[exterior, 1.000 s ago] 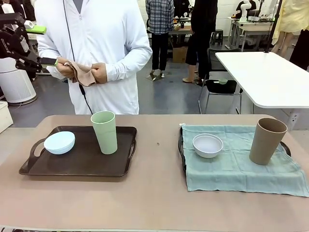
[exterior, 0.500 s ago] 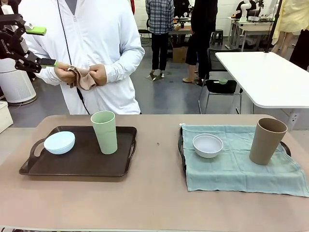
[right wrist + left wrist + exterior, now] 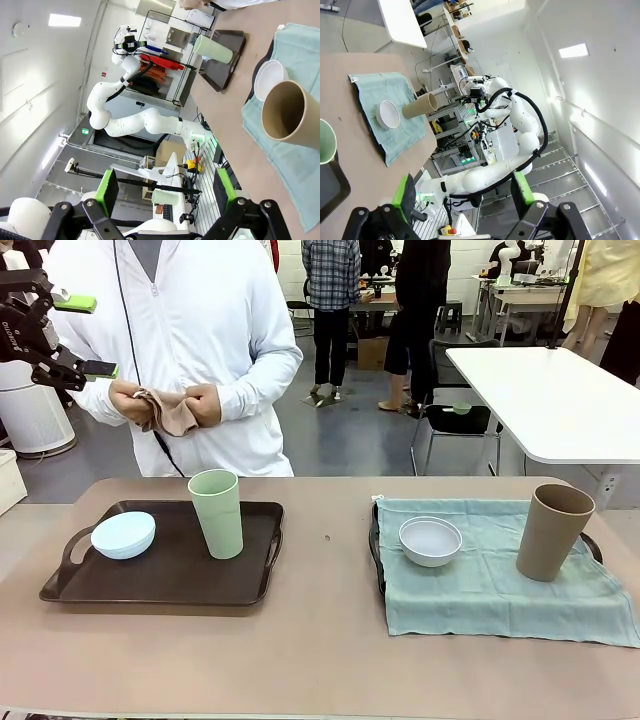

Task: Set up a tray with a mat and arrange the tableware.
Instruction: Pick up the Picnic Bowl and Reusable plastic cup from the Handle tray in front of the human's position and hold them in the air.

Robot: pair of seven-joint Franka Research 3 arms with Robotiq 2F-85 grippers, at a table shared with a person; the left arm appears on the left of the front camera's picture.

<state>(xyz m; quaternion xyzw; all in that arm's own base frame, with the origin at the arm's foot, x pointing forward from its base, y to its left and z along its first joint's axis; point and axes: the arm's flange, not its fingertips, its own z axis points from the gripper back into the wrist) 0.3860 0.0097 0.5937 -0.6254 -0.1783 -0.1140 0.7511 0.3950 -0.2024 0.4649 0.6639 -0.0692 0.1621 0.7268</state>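
Teal mat [image 3: 500,590] hides most of right tray [image 3: 374,540]; left claw [image 3: 461,190] and right claw [image 3: 165,189] both apart, empty.

There were two small round bowls on the counter [image 3: 320,660]: a pale blue bowl [image 3: 123,534] and a greyish white bowl [image 3: 430,540]. There were two tall handleless tumblers: a pale green tumbler [image 3: 216,512] and a brown tumbler [image 3: 553,531]. There were two dark trays with handles: a bare dark brown tray [image 3: 160,585] on the left gripper [image 3: 88,335] side and a cloth-covered tray [image 3: 375,550]. There were two cloths: a teal-green cloth mat [image 3: 490,590] spread flat and a pinkish-tan cloth [image 3: 175,418] held by one person [image 3: 200,320].
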